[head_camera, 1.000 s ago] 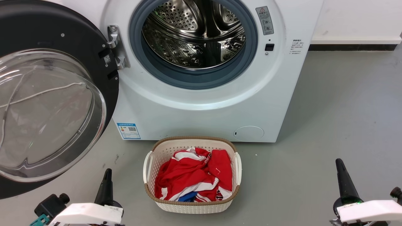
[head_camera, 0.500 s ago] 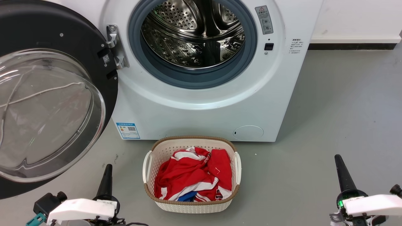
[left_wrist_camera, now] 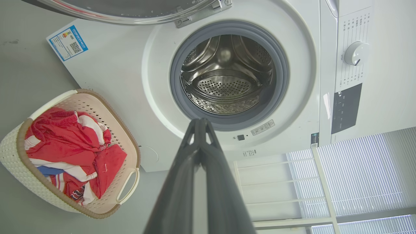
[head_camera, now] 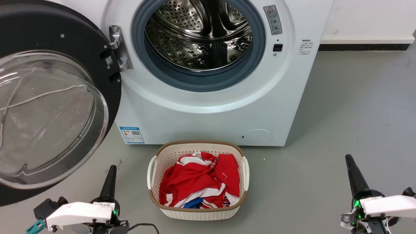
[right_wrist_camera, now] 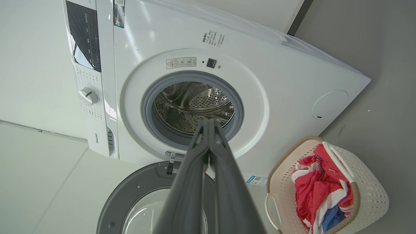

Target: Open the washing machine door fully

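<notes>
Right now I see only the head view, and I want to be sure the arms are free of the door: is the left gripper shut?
Observer: Yes. In the left wrist view the left gripper is shut, tips touching, holding nothing.
Operator: And the right one?
Observer: The right gripper is shut and empty, pointing toward the drum mouth.
Operator: What sits above my frame on the washing machine?
Observer: A white dial and a dark control panel.
</notes>
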Tool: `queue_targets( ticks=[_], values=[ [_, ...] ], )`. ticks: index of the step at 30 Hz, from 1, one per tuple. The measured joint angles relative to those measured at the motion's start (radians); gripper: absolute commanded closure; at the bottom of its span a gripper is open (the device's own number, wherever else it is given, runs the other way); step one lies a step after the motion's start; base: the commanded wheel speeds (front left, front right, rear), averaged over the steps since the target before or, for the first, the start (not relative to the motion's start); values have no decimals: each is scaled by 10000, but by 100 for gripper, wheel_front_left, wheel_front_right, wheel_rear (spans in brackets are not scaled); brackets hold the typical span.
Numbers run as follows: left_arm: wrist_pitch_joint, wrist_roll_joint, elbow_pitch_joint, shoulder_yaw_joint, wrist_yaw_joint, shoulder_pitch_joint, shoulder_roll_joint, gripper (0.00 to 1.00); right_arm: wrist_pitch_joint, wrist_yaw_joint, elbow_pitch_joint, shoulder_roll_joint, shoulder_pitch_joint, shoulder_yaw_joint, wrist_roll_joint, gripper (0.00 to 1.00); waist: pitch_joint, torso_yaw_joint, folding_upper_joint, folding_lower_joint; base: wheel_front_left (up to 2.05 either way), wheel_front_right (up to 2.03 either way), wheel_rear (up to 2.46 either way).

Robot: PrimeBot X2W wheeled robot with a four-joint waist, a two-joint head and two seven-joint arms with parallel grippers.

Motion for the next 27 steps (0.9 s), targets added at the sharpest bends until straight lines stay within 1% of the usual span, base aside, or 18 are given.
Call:
queue_targets(
  ticks=[6,27],
  values=[
    [211,-803,27,40,-17,-143,2,100,207,0,104,2,-152,-48,744,100,13,-13,0,0,0,0,0],
    [635,-2531,98,117,-105,-388,4,100,677,0,351,13,-485,-161,2380,100,45,-46,0,0,0,0,0]
  ],
)
